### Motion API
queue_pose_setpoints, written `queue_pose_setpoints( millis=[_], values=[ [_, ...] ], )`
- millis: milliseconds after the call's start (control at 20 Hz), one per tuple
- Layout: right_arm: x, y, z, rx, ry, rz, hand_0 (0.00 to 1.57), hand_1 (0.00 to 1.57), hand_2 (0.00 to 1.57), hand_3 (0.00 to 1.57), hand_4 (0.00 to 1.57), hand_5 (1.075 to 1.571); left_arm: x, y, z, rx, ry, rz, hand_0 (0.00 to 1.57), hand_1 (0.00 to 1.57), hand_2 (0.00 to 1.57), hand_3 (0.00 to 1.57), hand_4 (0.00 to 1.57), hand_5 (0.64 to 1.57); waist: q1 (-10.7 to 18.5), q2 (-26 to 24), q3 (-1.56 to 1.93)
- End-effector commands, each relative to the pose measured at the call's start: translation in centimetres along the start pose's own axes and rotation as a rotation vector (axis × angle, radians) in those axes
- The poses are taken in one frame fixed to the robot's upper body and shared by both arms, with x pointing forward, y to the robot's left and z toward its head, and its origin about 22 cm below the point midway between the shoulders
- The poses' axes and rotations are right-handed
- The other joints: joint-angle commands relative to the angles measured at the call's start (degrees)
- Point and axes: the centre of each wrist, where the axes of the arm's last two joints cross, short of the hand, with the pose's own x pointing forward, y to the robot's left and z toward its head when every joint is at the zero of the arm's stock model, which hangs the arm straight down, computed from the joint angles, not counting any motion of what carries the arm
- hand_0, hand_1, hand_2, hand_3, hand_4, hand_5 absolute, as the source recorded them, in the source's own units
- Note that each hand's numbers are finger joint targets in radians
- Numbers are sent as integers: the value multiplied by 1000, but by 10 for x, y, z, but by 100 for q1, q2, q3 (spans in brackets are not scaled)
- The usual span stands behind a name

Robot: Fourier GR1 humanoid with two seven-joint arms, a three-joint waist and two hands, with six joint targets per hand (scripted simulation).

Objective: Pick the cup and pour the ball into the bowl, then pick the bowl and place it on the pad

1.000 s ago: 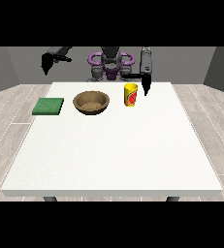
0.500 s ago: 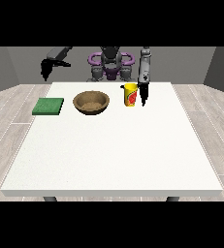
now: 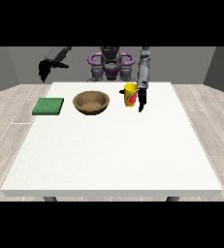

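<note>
The cup (image 3: 130, 95), yellow with a red mark on its side, is being seen standing upright on the white table (image 3: 113, 145), its long axis vertical and its open mouth pointing up. It is being kept at the far part of the table, a little right of the middle. The ball is not being made out in the cup from this view.

Just to the right of the cup, the hand at the view's right (image 3: 142, 100) is being held with its dark fingers pointing straight down towards the table, on both sides of the cup. The fingers are being shown spread around the cup, with a dark tip at its left, and whether they are touching the cup cannot be told. Nothing is plainly being gripped by this hand.

Left of the cup, and apart from it, the brown bowl (image 3: 91, 102) is being seen resting on the table with its opening upward. Further left again, near the table's left edge, the green pad (image 3: 48, 106) is being seen lying flat, apart from the bowl.

The hand at the view's left (image 3: 44, 71) is being held up in the air beyond the table's far left corner, well apart from the pad and the bowl. Its fingers are drooping downward, and how they lie cannot be told; nothing is being carried by it.
</note>
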Motion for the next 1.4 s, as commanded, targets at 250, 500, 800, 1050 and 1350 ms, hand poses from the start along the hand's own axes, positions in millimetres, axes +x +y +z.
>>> queue_pose_setpoints(
  millis=[250, 500, 800, 1050, 1350],
  values=[
    [28, -28, -20, 3, -66, 21, 0, 0, 0, 0, 0, 1570, -10, -12, 25, 14, -70, -293, 1323, 1323, 1571, 1571, 1477, 1250, -317, 323, -37],
    [-9, -52, 18, -66, 170, 11, 0, 0, 0, 0, 0, 1569, -6, -23, 39, -111, 59, -345, 1314, 1314, 1571, 1571, 1494, 1277, 196, -992, -28],
    [-30, -35, 31, -52, 242, -2, 0, 0, 0, 0, 0, 1569, 46, 77, -79, -82, 39, -769, 1440, 1440, 1571, 1571, 1571, 1303, 145, -1494, -4],
    [-40, -59, 38, -137, 235, -18, 0, 0, 0, 0, 0, 1568, 69, 21, -109, -190, 36, -872, 1473, 1473, 1571, 1571, 1571, 1278, 509, -1412, -19],
    [-23, -45, 11, -20, 191, -44, 0, 0, 0, 0, 0, 1568, 86, 20, -134, -100, 39, -961, 1491, 1491, 1571, 1571, 1571, 1273, -44, -1167, -33]
  ],
)
